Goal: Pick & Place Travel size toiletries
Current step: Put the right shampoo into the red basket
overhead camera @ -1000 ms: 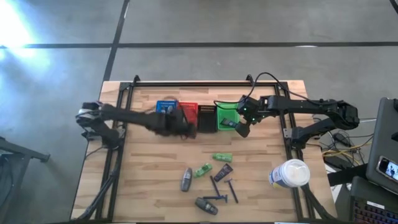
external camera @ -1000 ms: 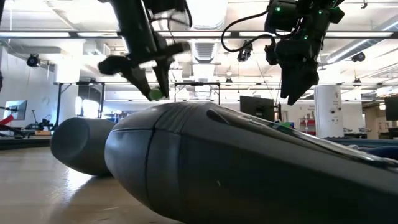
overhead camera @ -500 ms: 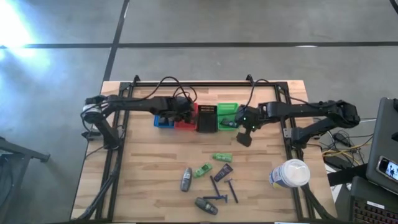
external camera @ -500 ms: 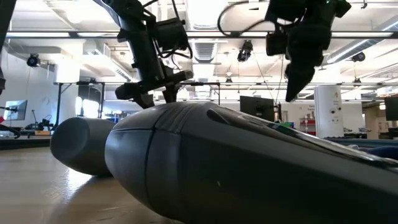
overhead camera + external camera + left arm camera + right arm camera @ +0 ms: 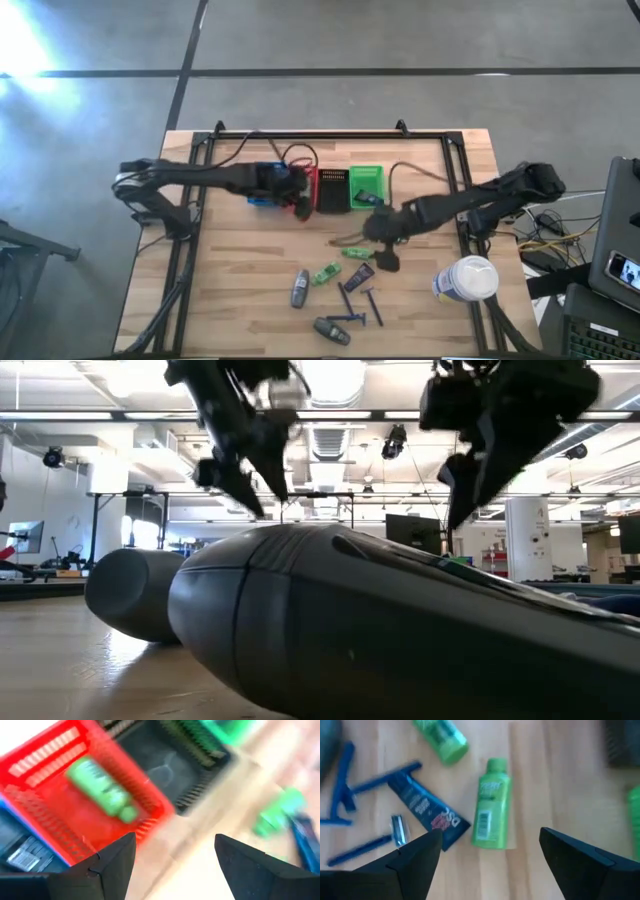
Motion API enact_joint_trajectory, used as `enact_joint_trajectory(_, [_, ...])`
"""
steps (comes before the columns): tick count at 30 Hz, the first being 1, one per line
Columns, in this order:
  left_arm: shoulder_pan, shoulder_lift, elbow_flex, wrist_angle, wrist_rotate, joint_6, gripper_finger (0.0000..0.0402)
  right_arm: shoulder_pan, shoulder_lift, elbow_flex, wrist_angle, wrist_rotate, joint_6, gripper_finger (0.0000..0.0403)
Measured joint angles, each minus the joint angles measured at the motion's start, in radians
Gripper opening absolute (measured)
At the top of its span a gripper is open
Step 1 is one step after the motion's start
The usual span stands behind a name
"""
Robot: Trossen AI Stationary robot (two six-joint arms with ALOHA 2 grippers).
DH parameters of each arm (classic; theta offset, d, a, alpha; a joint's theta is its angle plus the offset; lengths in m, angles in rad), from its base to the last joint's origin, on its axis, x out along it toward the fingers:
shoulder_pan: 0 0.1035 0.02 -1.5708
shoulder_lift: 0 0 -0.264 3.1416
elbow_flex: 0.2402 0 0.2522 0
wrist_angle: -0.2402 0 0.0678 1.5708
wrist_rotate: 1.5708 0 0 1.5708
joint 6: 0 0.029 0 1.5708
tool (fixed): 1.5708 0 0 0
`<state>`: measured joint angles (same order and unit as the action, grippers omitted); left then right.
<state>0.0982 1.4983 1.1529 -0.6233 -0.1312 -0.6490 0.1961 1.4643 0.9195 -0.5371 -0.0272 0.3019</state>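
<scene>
Several toiletries lie flat on the wooden table near its near edge: green tubes (image 5: 357, 253) (image 5: 325, 273), a black tube (image 5: 360, 272), grey bottles (image 5: 298, 290) (image 5: 332, 330) and blue razors (image 5: 350, 310). One more green tube (image 5: 102, 790) lies in the red basket (image 5: 303, 186). My left gripper (image 5: 298, 205) (image 5: 175, 836) is open and empty just above the near side of the red basket. My right gripper (image 5: 383, 258) (image 5: 491, 832) is open and empty above a green tube (image 5: 491, 810) and the black tube (image 5: 427, 810).
Four small baskets stand in a row toward the far side: blue (image 5: 265, 185), red, black (image 5: 332, 190), green (image 5: 365, 185). A large white tub (image 5: 465, 280) stands at the near right. A grey bottle (image 5: 350, 630) fills the low view's foreground.
My right gripper has swung from the green basket toward the near edge and now hangs over the loose toiletries. My left gripper carried a green item at its fingertips a second ago, dipped over the red basket, then rose again with nothing between its fingers.
</scene>
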Motion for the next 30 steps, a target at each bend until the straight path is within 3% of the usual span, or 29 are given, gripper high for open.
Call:
enact_joint_trajectory(3, [-0.078,-0.059,-0.014,-0.001,-0.002,0.08,0.0275,0.046,0.077,0.009,0.02,0.043,0.017,0.0325])
enact_joint_trajectory(8, [-0.189,-0.125,-0.07,0.04,-0.033,0.08,0.0273,0.059,0.194,0.037,0.027,0.114,0.077,0.0309])
enact_joint_trajectory(18, [-0.331,-0.154,-0.147,0.119,-0.043,0.15,0.0273,0.047,0.338,0.063,0.035,0.057,0.092,0.0244])
enact_joint_trajectory(25, [-0.377,-0.147,-0.178,0.198,-0.055,0.481,0.0273,0.022,0.309,0.083,0.023,0.029,0.086,0.0145])
enact_joint_trajectory(30, [-0.378,-0.146,-0.258,0.376,-0.071,0.771,0.0273,-0.021,0.211,0.104,0.027,-0.025,0.089,0.0137])
